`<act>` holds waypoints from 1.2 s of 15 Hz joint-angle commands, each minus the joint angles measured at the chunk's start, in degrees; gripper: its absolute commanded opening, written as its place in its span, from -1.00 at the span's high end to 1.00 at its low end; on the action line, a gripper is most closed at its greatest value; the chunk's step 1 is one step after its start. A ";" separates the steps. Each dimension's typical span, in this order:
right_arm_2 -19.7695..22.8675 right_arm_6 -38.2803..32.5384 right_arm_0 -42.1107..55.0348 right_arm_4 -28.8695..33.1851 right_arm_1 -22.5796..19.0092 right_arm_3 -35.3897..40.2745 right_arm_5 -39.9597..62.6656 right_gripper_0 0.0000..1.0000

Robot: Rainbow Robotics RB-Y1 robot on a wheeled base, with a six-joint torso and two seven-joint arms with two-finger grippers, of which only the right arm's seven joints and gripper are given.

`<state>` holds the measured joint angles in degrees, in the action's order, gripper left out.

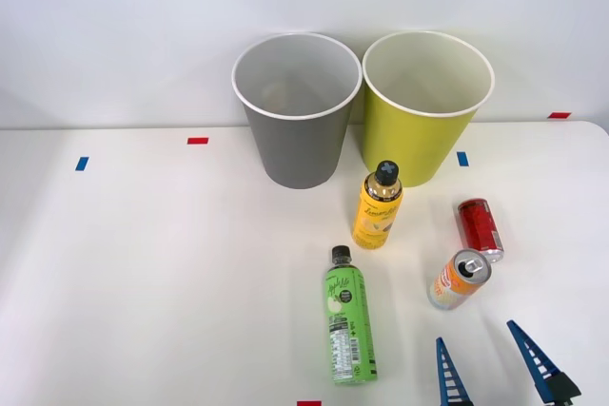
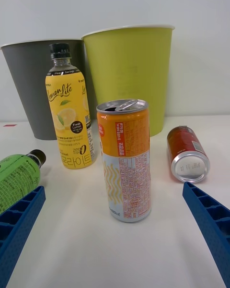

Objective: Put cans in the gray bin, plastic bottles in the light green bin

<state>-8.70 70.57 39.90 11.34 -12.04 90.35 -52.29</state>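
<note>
Right gripper (image 1: 494,368) sat at lower right of the front view, fingers spread, holding nothing. Orange-and-white can (image 1: 459,280) stood upright just beyond it; red can (image 1: 480,228) lay on its side.

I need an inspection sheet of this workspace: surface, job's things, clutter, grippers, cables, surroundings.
Surface: white table with small blue and red tape marks.
Job's things: gray bin and light green bin upright side by side at the back, nothing seen inside; yellow-label bottle upright before the light green bin; green-label bottle lying down; orange and white can upright; red can lying on its side.
Clutter: nothing seen.
Grippers: right gripper open, low near the table's front edge, facing the orange and white can, touching nothing.
Cables: nothing seen.
Surroundings: plain white wall behind the table.
</note>
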 commanded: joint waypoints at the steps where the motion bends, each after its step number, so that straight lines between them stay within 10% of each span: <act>1: 0.00 0.00 0.00 0.00 0.00 0.00 0.00 -1.00; 18: 0.00 0.00 0.00 0.00 0.00 0.00 0.00 -1.00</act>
<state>-8.70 70.58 39.90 11.34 -12.04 90.35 -52.29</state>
